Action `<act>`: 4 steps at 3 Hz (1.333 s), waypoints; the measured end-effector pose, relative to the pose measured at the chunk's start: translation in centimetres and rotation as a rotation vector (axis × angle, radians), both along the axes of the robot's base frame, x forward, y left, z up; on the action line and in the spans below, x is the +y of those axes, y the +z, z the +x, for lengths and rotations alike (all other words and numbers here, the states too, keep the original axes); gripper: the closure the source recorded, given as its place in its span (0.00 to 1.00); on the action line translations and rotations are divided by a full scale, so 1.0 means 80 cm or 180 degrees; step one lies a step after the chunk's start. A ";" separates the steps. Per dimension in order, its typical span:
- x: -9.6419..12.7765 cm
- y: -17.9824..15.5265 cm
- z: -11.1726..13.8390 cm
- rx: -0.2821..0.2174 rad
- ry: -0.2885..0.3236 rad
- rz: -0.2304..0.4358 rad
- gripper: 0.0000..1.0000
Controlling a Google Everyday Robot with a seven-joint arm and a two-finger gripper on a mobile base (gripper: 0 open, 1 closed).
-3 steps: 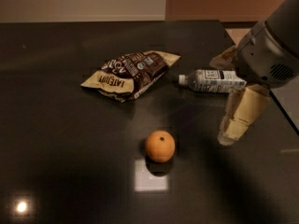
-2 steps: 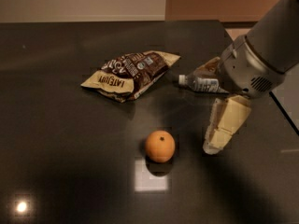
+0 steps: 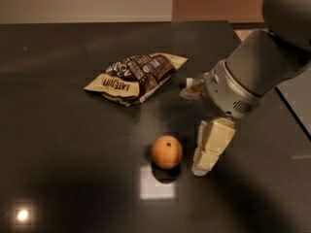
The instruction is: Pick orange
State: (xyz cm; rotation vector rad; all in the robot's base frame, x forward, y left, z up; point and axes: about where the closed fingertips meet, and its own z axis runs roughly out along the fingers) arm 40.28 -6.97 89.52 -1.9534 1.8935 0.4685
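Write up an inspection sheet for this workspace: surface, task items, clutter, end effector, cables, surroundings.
Surface: dark glossy table with light reflections.
Job's things: orange resting on the table, stem dot up, not gripped.
Clutter: chip bag lying flat behind the orange; small object mostly hidden behind the arm.
End effector: end effector low near the table, at the orange's right in the view, a small gap between them.
Cables: nothing seen.
Surroundings: pale wall beyond the table's far edge.
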 end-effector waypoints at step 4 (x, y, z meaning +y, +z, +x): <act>0.041 -0.047 -0.018 0.0014 0.0317 0.0046 0.00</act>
